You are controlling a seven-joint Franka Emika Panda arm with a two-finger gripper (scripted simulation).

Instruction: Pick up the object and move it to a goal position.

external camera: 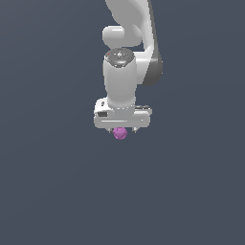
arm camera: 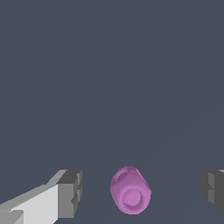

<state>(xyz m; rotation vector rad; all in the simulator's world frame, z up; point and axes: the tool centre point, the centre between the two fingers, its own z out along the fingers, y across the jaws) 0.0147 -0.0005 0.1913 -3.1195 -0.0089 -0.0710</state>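
The object is a small magenta-purple rounded piece [arm camera: 130, 190] with a ringed face. In the wrist view it lies between my two fingers, with a clear gap to each dark pad [arm camera: 72, 192]. My gripper [arm camera: 142, 192] is open around it and touches it on neither side. In the exterior view the ball [external camera: 119, 133] shows just under the white hand, and my gripper [external camera: 122, 130] points straight down over it. The fingertips are mostly hidden behind the hand there.
The surface is a plain dark grey-blue all around. The white arm [external camera: 127, 43] rises above the hand in the exterior view. No goal marker shows in either view.
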